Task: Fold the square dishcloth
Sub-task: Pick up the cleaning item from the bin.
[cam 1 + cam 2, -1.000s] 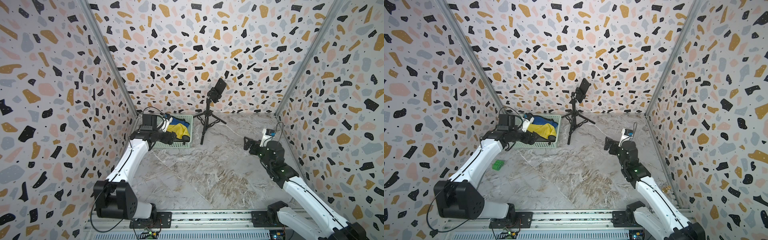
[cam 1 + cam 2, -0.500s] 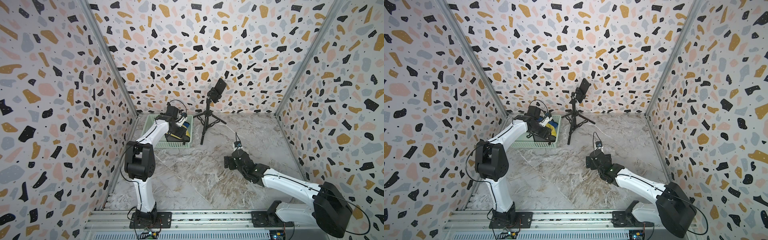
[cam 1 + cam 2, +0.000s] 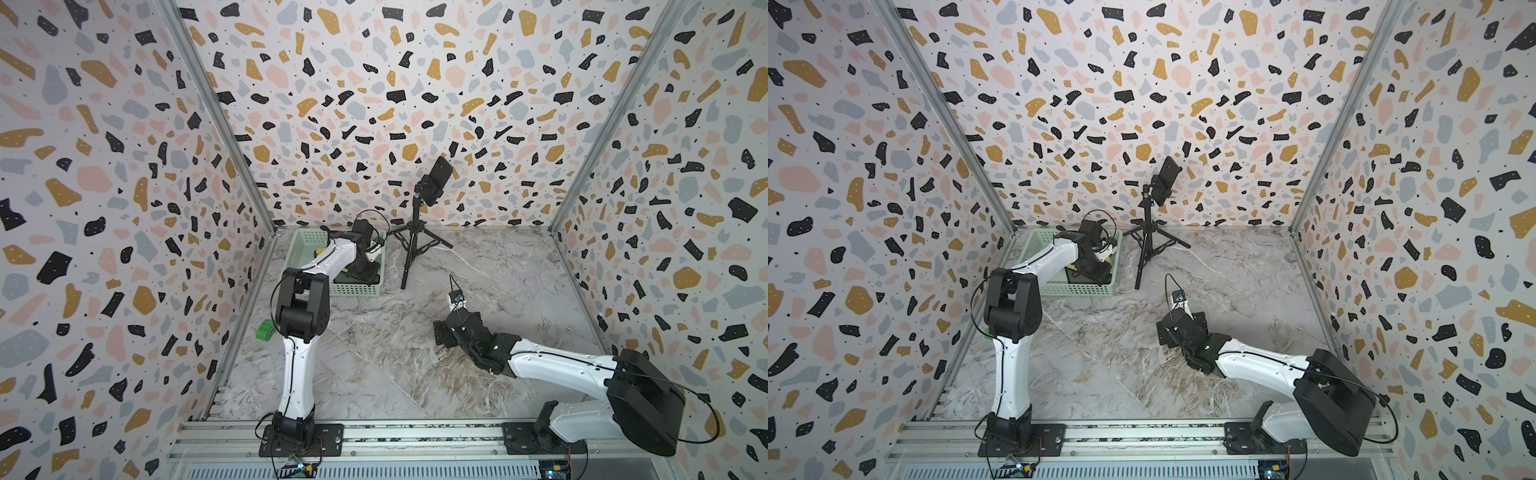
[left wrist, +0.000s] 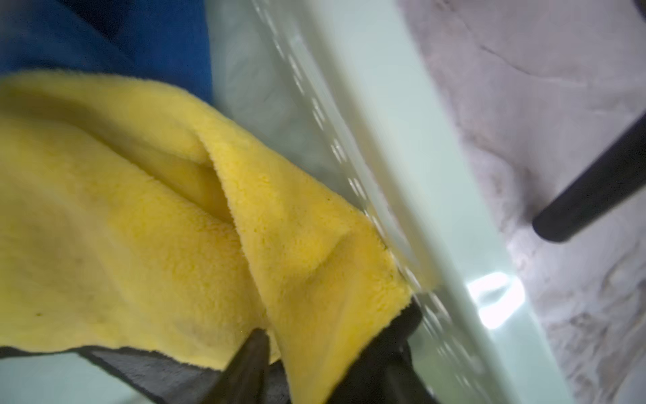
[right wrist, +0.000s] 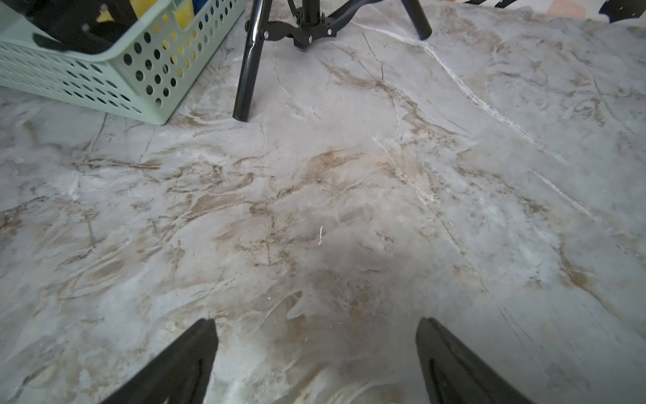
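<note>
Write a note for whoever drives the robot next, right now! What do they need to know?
Left gripper: down in the green basket, jaws either side of a fold of the yellow dishcloth; I cannot tell whether they pinch it.
Right gripper: open, empty, low over the marble table.
Things: the yellow dishcloth lies crumpled in the basket, against a blue cloth.
Done: nothing folded; the dishcloth is not yet out of the basket.
Left: lift it out, spread it flat on the table, fold it.
</note>
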